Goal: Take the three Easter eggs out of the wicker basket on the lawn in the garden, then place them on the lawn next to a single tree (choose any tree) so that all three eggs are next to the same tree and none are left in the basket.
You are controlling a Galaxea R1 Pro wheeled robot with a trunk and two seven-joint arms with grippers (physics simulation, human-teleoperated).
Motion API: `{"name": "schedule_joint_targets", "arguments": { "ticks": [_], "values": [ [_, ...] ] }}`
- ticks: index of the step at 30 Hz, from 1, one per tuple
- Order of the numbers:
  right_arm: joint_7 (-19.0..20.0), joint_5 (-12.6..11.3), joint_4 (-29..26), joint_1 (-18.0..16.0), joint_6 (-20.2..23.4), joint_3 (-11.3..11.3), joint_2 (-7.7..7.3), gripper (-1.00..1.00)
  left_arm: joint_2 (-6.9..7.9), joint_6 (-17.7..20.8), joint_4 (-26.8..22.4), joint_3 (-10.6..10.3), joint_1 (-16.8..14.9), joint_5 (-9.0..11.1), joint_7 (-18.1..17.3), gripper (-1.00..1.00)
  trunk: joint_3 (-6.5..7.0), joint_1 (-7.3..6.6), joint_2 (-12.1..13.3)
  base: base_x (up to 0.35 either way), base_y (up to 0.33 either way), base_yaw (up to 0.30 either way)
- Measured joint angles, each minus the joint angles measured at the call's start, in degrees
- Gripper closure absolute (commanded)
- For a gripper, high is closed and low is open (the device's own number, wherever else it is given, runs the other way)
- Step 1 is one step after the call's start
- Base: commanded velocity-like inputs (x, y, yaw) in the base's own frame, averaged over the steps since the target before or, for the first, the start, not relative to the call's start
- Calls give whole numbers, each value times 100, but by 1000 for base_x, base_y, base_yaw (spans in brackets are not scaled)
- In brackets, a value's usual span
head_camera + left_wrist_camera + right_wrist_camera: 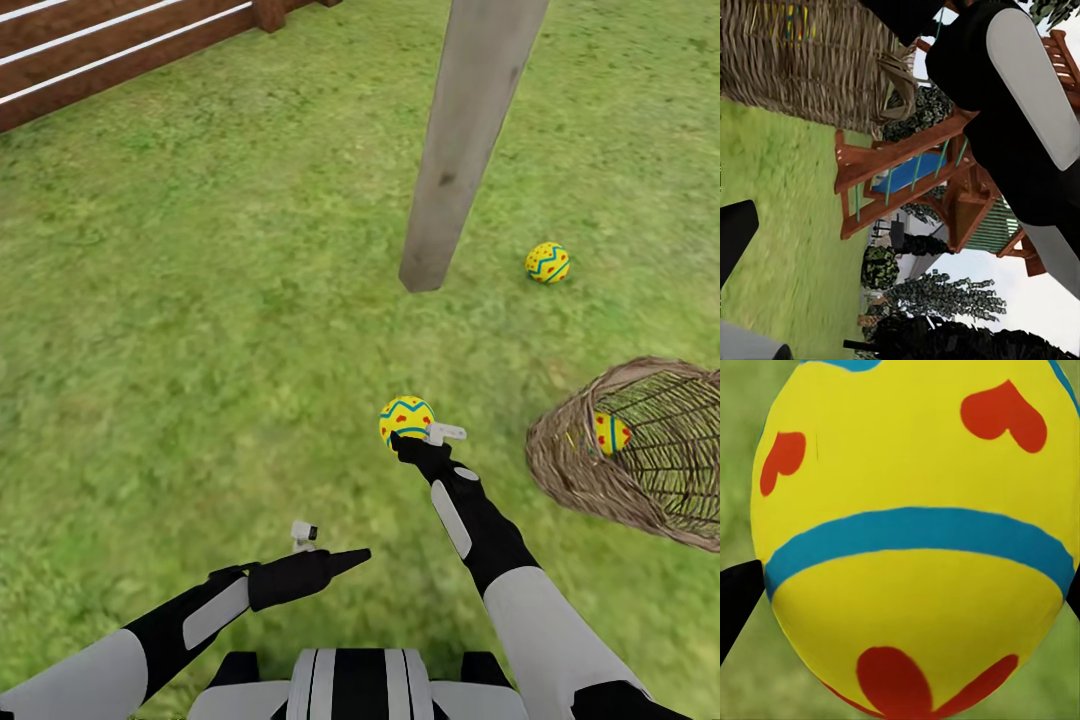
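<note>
While my head camera looks down over both arms, I see my right gripper (410, 436) closed on one egg (405, 417), held out in front of me between the tree trunk (468, 140) and my body; whether that egg touches the lawn (200, 330) I cannot tell from here. A second egg (548, 262) lies on the grass just right of the trunk's base. The wicker basket (570, 470) lies tipped on its side at my right, its far side cut off by the frame edge, and a third egg (610, 432) sits inside it, partly screened by the weave. My left gripper (345, 557) hangs low near my trunk with nothing in it; its fingers look drawn to a point, though I cannot say for sure how they stand. A brown slat fence (110, 55) crosses the far left corner.

From my left wrist camera I see what the head view lacks: the basket's woven wall (810, 60) from close by, a wooden play frame with a blue slide (907, 171) beyond it, and my right forearm (1020, 112) blocking much of the scene. One dark fingertip (735, 240) shows at the edge.

Through my right wrist camera the held egg (915, 540) looms close, yellow with a blue band and red marks, my black fingertips (736, 600) pressing at either side. The grass behind it is a green blur.
</note>
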Motion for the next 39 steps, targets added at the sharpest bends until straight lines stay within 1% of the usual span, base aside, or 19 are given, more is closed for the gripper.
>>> {"name": "schedule_joint_targets", "arguments": {
  "ticks": [2, 6, 8, 10, 15, 19, 21, 23, 25, 27, 28, 37, 39],
  "values": [
    [1, 0, -4, 0, -3, 0, 1, 100, 7, 6, 0, 0, 0, 12, 1, -100, -18, 0, 0, 0, 0, 0],
    [17, -1, -24, 0, -26, 11, 8, 100, -27, 0, 0, 5, 0, 2, 18, -100, -124, 87, -159, 0, 0, 0],
    [18, -2, -39, 0, -26, 65, 12, 100, -35, -1, 0, 3, 0, 0, 27, -100, -178, 131, -239, 0, 0, 0],
    [18, -1, -45, 0, -31, 109, 9, 100, -39, -1, 0, 2, 0, -12, 29, -100, -231, 175, -319, 0, 0, 0],
    [16, -1, -54, 0, -35, 128, 9, 100, -40, 7, -2, 1, 0, -14, 15, -100, -365, 285, -520, 0, 0, 0],
    [1, 23, -87, 0, -42, 120, -8, 100, -43, 23, -40, 7, 0, -14, 6, -100, -398, 286, -521, 0, 0, 0],
    [-28, 40, -89, 0, -30, 113, 16, 100, -39, 43, -31, 15, 0, -14, 10, -100, -414, 286, -521, 0, 0, 0],
    [-41, 49, -104, 0, -26, 132, 17, 100, -48, 58, -33, 17, 0, -12, 15, -100, -465, 329, -600, 0, 0, 0],
    [-40, 55, -258, -1, -20, 140, 0, 100, -55, 60, -28, 17, 0, -14, 26, -100, -516, 373, -680, 0, 0, 0],
    [-45, 62, -380, 0, -10, 148, -21, 100, -57, 54, -27, 17, 0, -14, 35, -100, -533, 373, -682, 0, 0, 0],
    [-45, 63, -393, 0, -9, 148, -22, 100, -58, 53, -27, 17, 0, -14, 32, -100, -542, 373, -682, 0, 0, 0],
    [-34, 61, -407, 0, -17, 158, -26, 100, -58, 60, -28, 17, 0, -14, 29, -100, -781, 571, -1041, 0, 0, 0],
    [-35, 63, -403, 0, -17, 158, -26, 100, -58, 60, -27, 17, 0, -13, 26, -100, -799, 571, -1043, 0, 0, 0]
  ]
}}
